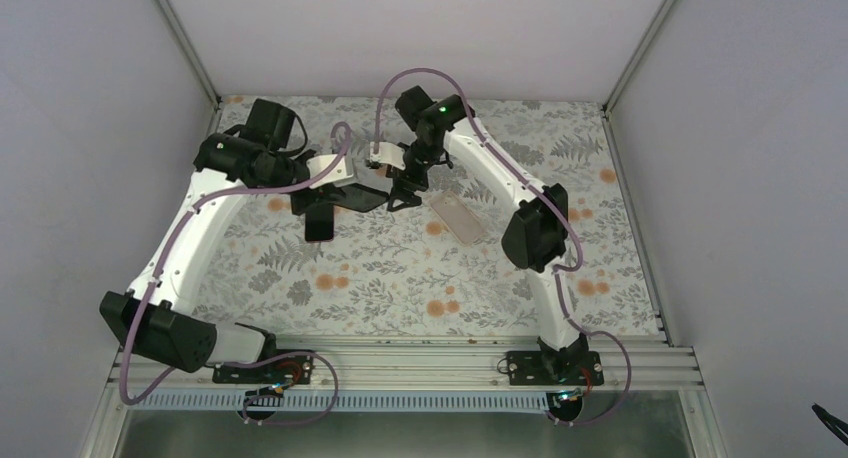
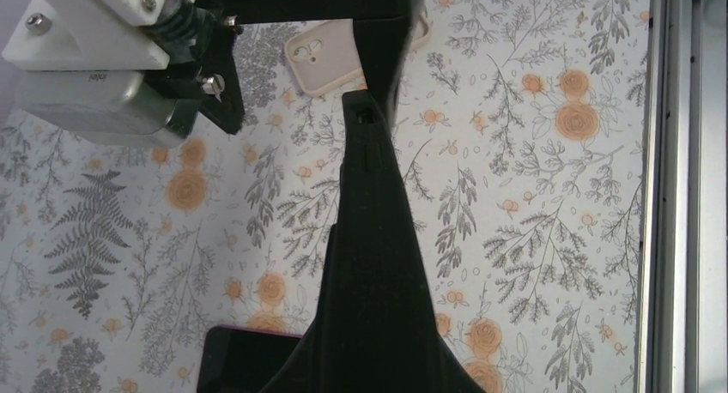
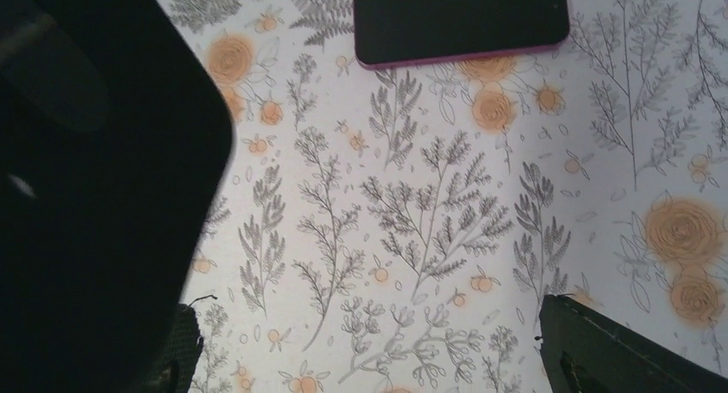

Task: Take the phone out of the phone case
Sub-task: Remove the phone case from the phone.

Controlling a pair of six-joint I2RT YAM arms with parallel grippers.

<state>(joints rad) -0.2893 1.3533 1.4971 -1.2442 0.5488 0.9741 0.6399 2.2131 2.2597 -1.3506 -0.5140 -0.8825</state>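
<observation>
Phone (image 3: 461,20) partly beyond top edge

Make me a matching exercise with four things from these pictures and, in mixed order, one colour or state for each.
Things:
1. phone
2. phone case
3. right gripper
4. table

Colour or state:
a. beige
b. open, holding nothing
c. flower pattern
d. black with a pink edge

Pairs: 1-d, 2-a, 3-b, 4-c.
</observation>
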